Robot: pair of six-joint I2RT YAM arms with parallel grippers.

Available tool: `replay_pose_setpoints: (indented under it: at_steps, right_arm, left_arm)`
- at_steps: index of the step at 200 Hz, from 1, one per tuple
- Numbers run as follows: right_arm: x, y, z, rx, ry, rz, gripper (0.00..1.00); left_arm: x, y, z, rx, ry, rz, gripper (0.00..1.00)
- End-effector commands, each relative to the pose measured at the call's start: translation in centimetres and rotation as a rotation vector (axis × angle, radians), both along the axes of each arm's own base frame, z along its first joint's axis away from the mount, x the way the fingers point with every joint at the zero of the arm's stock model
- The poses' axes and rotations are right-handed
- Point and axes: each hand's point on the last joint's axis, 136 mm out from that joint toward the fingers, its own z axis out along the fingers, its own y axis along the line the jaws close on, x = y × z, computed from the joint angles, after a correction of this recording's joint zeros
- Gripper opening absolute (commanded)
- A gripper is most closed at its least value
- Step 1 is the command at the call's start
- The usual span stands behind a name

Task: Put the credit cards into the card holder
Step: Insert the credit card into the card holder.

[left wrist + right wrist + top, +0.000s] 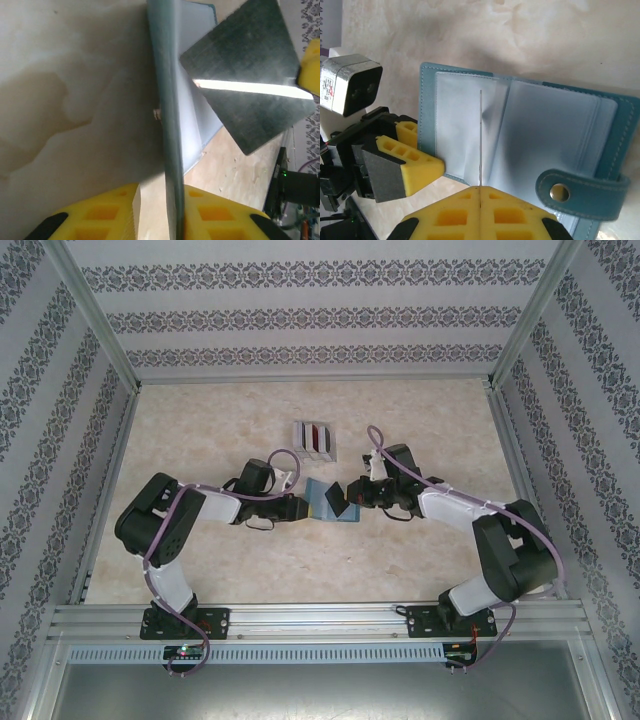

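Top view: card holder lies spread at about the middle of the table, well off every edge, w/ both arms meeting over it. Left gripper is at its left side. Right gripper is at its right, carrying a dark credit card tilted over the case. Toward the far edge stands a grey-white rack w/ more cards upright in its slots. Prob. the supply, kept on edge so fingers can pinch them.

Left wrist: left gripper has its yellow fingers parted around the holder's teal cover, seen edge-on and lifted off the table. Looks like it's there to hold the case spread & steady so a pocket is reachable. Credit card hangs corner-down just beyond the cover, w/ the pale inside behind it & the right gripper's yellow pad at its right edge.

Right wrist: right gripper is pressed together on the credit card, which shows as a thin line aimed at the clear sleeves inside the holder, approx. at the fold. Edge-first makes sense for sliding into a sleeve. Can't tell if its tip is in a pocket yet. Left gripper is open at the cover's left edge. The snap strap lies at the near right, out of the card's way.
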Motion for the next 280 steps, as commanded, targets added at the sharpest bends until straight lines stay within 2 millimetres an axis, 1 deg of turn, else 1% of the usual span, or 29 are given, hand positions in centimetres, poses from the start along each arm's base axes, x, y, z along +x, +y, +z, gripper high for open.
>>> replay_pose_setpoints:
  at_steps: [1,15,35,69,77,89,106,122,148,167,178,185,194,209,237,262,280]
  right_arm:
    - [-0.1,-0.3,-0.8,0.039,0.007,0.029,0.00]
    - [-0.1,-0.6,-1.4,0.050,0.028,0.020,0.00]
    - [-0.3,-0.6,-2.1,0.060,0.053,0.026,0.00]
    - [-0.4,-0.5,-2.4,0.077,0.064,0.018,0.00]
    - [-0.3,-0.5,-2.4,0.080,0.065,0.022,0.00]
    - [-0.3,-0.5,-2.5,0.079,0.069,0.021,0.00]
    - [-0.5,-0.6,-2.5,0.086,0.073,0.015,0.00]
    - [-0.5,-0.5,-2.6,0.091,0.076,0.020,0.00]
    - [-0.7,-0.4,-3.3,0.099,0.101,0.016,0.00]
    - [-0.6,0.0,-3.3,0.122,0.108,0.024,0.00]
    - [-0.6,0.0,-3.3,0.122,0.111,0.026,0.00]
    - [-0.6,0.0,-3.2,0.120,0.109,0.025,0.00]
    - [-0.6,-0.1,-3.1,0.120,0.106,0.020,0.00]
    - [-0.5,0.0,-2.7,0.127,0.102,0.026,0.00]
    - [-0.4,0.0,-2.1,0.127,0.094,0.037,0.00]
    - [-0.1,-0.5,-2.2,0.125,0.093,0.033,0.00]
    - [0.1,-0.7,-2.4,0.123,0.096,0.034,0.00]
  left_arm:
    - [-0.6,0.5,-2.0,0.055,0.040,0.002,0.30]
    - [-0.6,0.9,-2.2,0.071,0.036,0.016,0.33]
    - [-0.4,1.6,-2.3,0.093,0.025,0.045,0.34]
    - [0.2,2.5,-2.0,0.122,0.010,0.085,0.35]
    - [0.3,2.9,-2.1,0.137,0.005,0.102,0.38]
    - [0.7,3.3,-2.2,0.144,0.008,0.124,0.44]
    - [0.9,3.7,-2.2,0.156,0.008,0.144,0.46]
    - [1.2,4.5,-2.5,0.198,-0.002,0.175,0.50]
    - [1.6,4.7,-1.9,0.199,-0.032,0.196,0.51]
    - [1.6,5.1,-1.8,0.212,-0.046,0.208,0.52]
    - [1.6,5.1,-1.8,0.216,-0.048,0.203,0.50]
    - [1.7,5.0,-1.7,0.215,-0.047,0.196,0.45]
    - [1.8,4.8,-1.8,0.219,-0.042,0.187,0.32]
    - [1.7,4.8,-2.2,0.220,-0.028,0.179,0.18]
    - [1.7,4.6,-2.5,0.228,-0.010,0.164,0.00]
    - [1.6,4.8,-2.8,0.244,-0.004,0.160,0.00]
    - [1.8,4.7,-2.8,0.245,-0.004,0.158,0.00]
